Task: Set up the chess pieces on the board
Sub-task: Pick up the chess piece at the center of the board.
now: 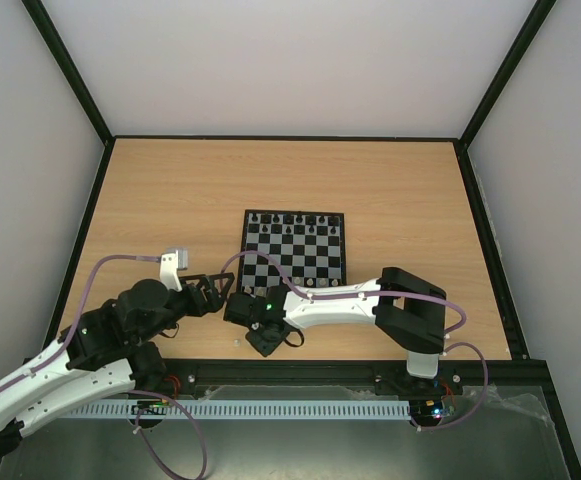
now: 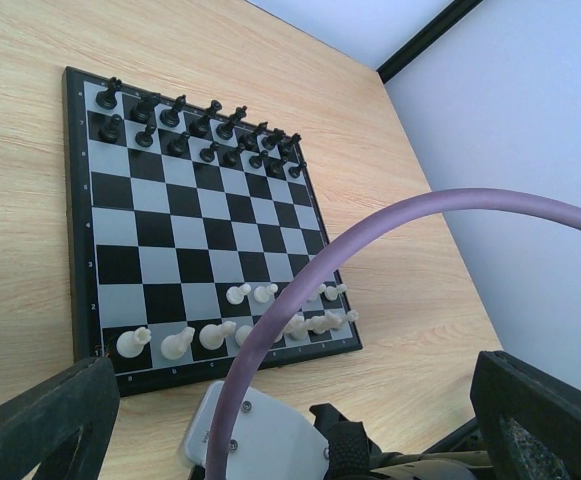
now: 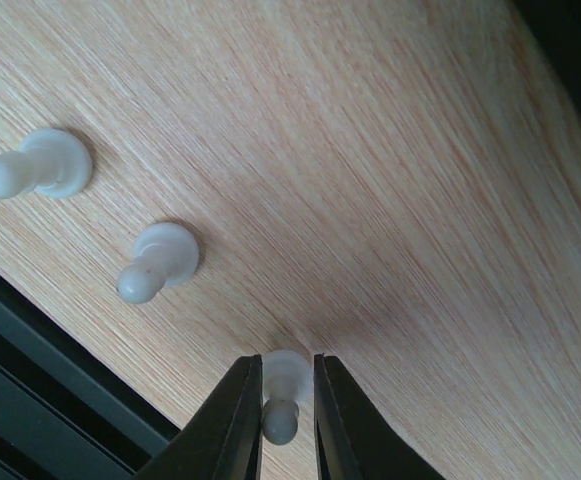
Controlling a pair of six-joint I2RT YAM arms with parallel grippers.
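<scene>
We are looking at the table [image 1: 170,200] carrying the board [image 1: 300,255] near its middle. Our left gripper [image 2: 288,400] is hanging wide open, holding nothing. Our right gripper [image 3: 287,362] is pinching a white pawn [image 3: 281,422] on bare wood by the table's near edge. Two more pawns [image 3: 155,262] are resting near it. Other white pieces [image 2: 215,335] are sitting along the board's near edge.

**No legible writing in view**

Tiny pale marks are seen on the thin black border [image 2: 71,200] of the board [image 2: 185,235], spaced down its left edge and along its near edge. They are too small and blurred to be read. Nothing else written, printed or numbered can be made out in any of the three views.
</scene>
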